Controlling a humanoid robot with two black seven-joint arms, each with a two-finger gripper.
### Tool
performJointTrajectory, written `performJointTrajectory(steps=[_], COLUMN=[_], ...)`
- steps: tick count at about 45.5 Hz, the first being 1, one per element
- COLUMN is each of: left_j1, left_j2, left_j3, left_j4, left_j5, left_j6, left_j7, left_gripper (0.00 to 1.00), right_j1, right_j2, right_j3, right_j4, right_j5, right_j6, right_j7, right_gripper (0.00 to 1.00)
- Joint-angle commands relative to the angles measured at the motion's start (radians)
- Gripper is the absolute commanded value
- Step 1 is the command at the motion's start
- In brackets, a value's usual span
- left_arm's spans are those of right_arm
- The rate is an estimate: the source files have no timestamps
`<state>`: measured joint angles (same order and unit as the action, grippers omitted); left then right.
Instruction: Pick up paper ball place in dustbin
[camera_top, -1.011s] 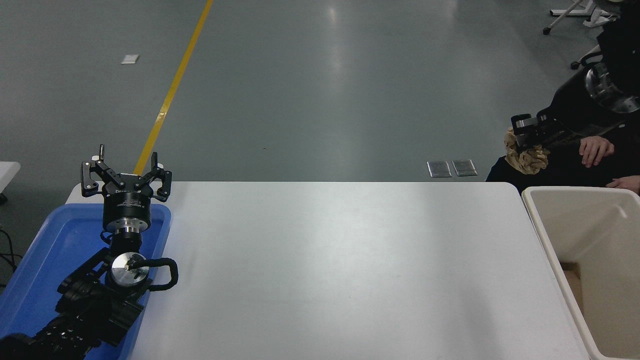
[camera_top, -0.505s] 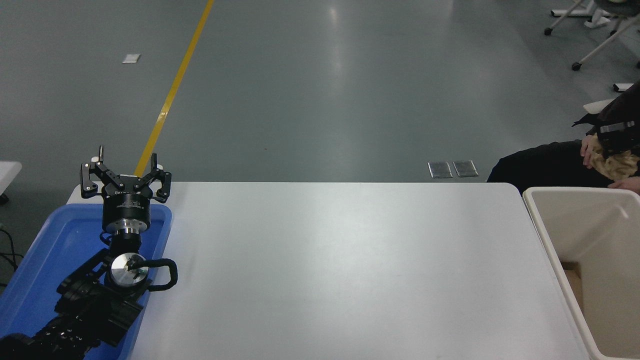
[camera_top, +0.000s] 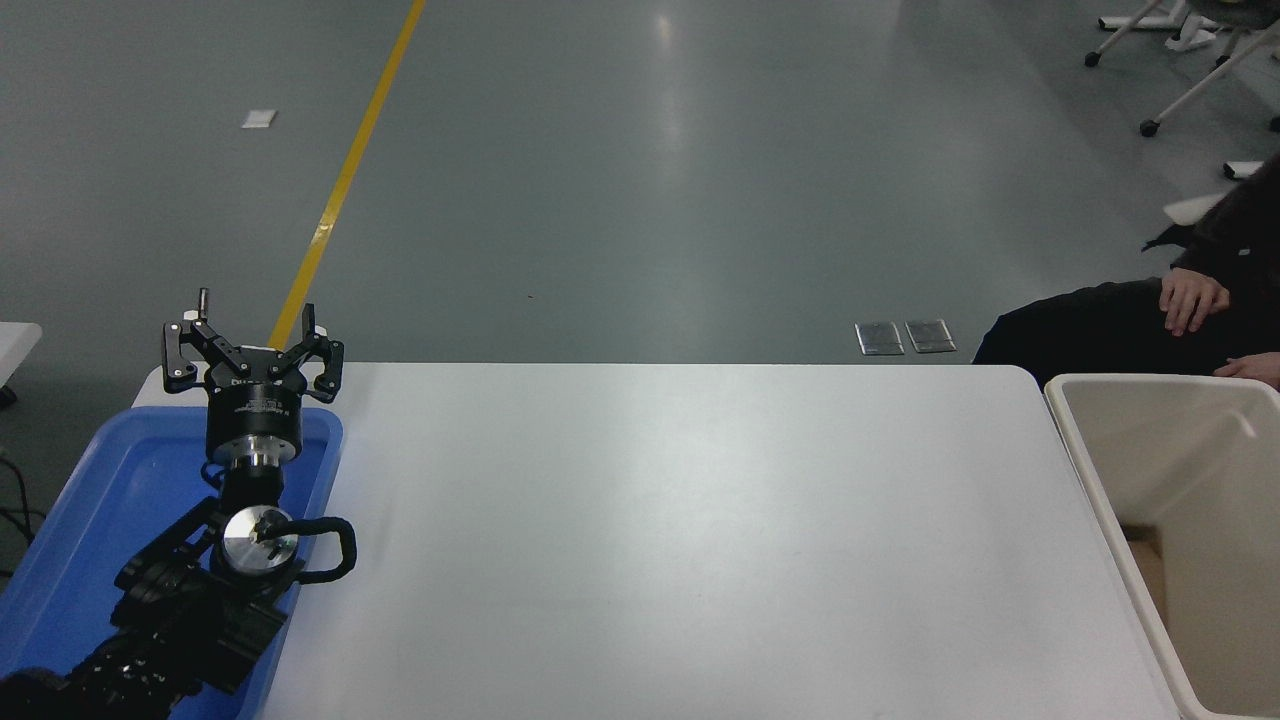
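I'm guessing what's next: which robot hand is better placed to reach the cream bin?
Probably the right, though it is out of view. The dustbin sits at the table's right end; the left hand hangs open over the blue tray.

- We see a big white tabletop (camera_top: 680, 540) with round corners. It fills most of the lower part of the view.
- A shallow blue tray (camera_top: 120, 480) lies on the left end of the tabletop, right at its edge.
- A deep cream dustbin (camera_top: 1085, 455) stands just beside the right end. We cannot tell if it rests on the tabletop or next to it.
- The wide white middle has nothing lying on it, only soft light shining back.
- Behind the tabletop we see grey floor (camera_top: 640, 180) with a yellow line (camera_top: 345, 180).
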<state>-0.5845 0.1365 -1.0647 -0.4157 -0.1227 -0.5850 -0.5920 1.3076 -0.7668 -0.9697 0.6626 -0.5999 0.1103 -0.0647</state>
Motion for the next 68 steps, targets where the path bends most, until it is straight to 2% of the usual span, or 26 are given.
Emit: performJointTrajectory(steps=[1,15,27,44,46,47,48,49,61,68], left_j1=[0.0,0.0,-0.001,-0.001,-0.001,-0.001,-0.001,-0.001,-0.001,-0.001], left_j2=[0.0,0.0,0.0,0.0,0.0,0.0,0.0,0.0,0.0,0.0], left_j3=[0.0,0.0,-0.001,-0.001,0.0,0.0,0.0,-0.001,0.0,0.0], left_j4=[0.0,0.0,0.0,0.0,0.0,0.0,0.0,0.0,0.0,0.0], left_j5=[0.0,-0.001,-0.001,-0.002,0.0,-0.001,-0.002,0.0,0.0,0.0], left_j6=[0.001,0.001,0.001,0.001,0.001,0.001,0.001,0.001,0.001,0.001], left_j7=[0.001,0.0,0.0,0.0,0.0,0.0,0.0,0.0,0.0,0.0], left_gripper=[0.99,0.99,0.99,0.99,0.99,0.99,0.99,0.99,0.99,0.99], right_j1=[-0.364,-0.542,-0.574,-0.571,-0.567,-0.565,-0.565,-0.565,-0.527,-0.423], right_j2=[0.086,0.176,0.233,0.236,0.235,0.233,0.231,0.228,0.178,0.126], right_j3=[0.262,0.45,0.483,0.503,0.503,0.503,0.503,0.503,0.473,0.355], right_j4=[-0.228,-0.281,-0.281,-0.281,-0.279,-0.279,-0.279,-0.278,-0.227,-0.144], right_j5=[0.066,0.103,0.103,0.103,0.103,0.103,0.104,0.106,0.094,0.092], right_j6=[-0.066,-0.112,-0.118,-0.118,-0.118,-0.116,-0.116,-0.115,-0.107,-0.101], right_j7=[0.0,-0.001,-0.003,-0.004,-0.006,-0.006,-0.006,-0.007,-0.009,-0.009], right_gripper=[0.0,0.0,0.0,0.0,0.21,0.41,0.73,1.0,1.0,1.0])
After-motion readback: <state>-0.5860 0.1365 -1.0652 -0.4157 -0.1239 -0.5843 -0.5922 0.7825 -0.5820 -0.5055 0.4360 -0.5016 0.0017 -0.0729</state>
